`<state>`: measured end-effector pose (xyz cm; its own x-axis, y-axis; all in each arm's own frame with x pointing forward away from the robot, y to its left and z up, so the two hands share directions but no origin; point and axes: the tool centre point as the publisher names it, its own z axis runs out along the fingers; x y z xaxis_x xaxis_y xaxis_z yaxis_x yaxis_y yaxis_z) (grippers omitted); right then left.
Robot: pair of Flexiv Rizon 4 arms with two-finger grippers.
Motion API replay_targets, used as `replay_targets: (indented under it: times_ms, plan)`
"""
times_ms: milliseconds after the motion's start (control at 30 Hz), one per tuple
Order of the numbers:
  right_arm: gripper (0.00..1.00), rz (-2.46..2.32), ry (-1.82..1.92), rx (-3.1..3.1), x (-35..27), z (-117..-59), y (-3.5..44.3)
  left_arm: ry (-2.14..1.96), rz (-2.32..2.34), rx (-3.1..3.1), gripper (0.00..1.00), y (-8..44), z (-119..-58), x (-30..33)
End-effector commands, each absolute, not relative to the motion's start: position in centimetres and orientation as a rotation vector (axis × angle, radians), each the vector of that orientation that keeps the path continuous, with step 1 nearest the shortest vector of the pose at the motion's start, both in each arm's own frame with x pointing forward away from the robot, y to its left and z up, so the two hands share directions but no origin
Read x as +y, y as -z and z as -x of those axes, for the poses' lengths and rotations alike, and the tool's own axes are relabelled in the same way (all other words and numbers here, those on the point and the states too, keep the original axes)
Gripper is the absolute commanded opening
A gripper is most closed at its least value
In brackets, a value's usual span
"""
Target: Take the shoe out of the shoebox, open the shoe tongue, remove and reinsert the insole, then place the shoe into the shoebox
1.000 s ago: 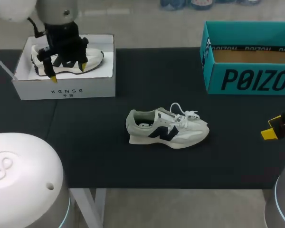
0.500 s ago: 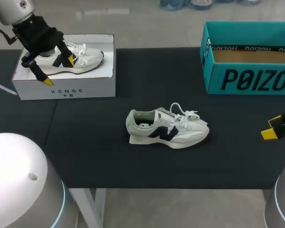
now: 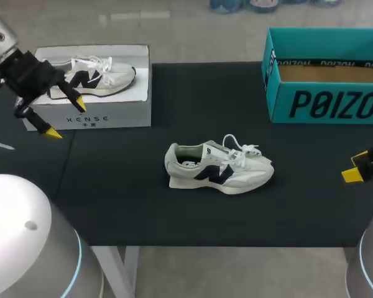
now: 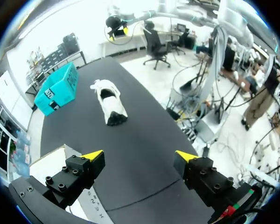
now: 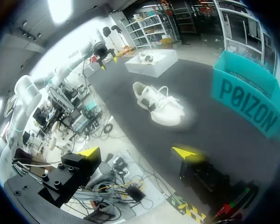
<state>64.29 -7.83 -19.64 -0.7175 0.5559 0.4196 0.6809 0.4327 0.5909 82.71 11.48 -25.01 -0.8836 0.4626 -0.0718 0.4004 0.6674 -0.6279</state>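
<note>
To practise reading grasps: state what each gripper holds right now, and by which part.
Nothing is held: the left gripper and the right gripper are both open and empty.

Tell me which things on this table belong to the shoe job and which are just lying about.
Job, most likely:
white shoebox
boxed shoe inside it
left gripper, open, beside that box
loose shoe mid-table

Lying about, it seems:
teal box
right gripper, open, at the table's edge, near nothing

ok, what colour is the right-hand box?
Teal with black lettering; the box shows best in the head view.
</note>
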Motion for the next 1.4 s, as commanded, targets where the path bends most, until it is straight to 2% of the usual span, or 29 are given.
replay_targets:
  times_ms: [33, 233, 467, 767, 1000, 1400]
  plan:
    - [1.00, 1.135, 1.159, -2.545, -7.9, -63.0, 19.5, -1.715, 0.595, -2.476, 1.00, 26.6, -81.3, 12.5]
    - [1.00, 1.135, 1.159, -2.545, -7.9, -63.0, 19.5, -1.907, 0.502, -2.319, 1.00, 28.2, -80.3, 11.7]
    - [1.00, 1.135, 1.159, -2.545, -7.9, -63.0, 19.5, -1.949, 0.506, -2.257, 1.00, 30.6, -79.9, 7.2]
    - [1.00, 1.135, 1.159, -2.545, -7.9, -63.0, 19.5, -1.973, 0.269, -2.248, 1.00, 33.8, -81.9, 0.2]
    - [1.00, 1.135, 1.159, -2.545, -7.9, -63.0, 19.5, -1.935, 0.385, -2.279, 1.00, 35.2, -82.0, -4.1]
    - [1.00, 1.135, 1.159, -2.545, -7.9, -63.0, 19.5, -1.883, 0.297, -2.327, 1.00, 37.9, -81.4, -4.9]
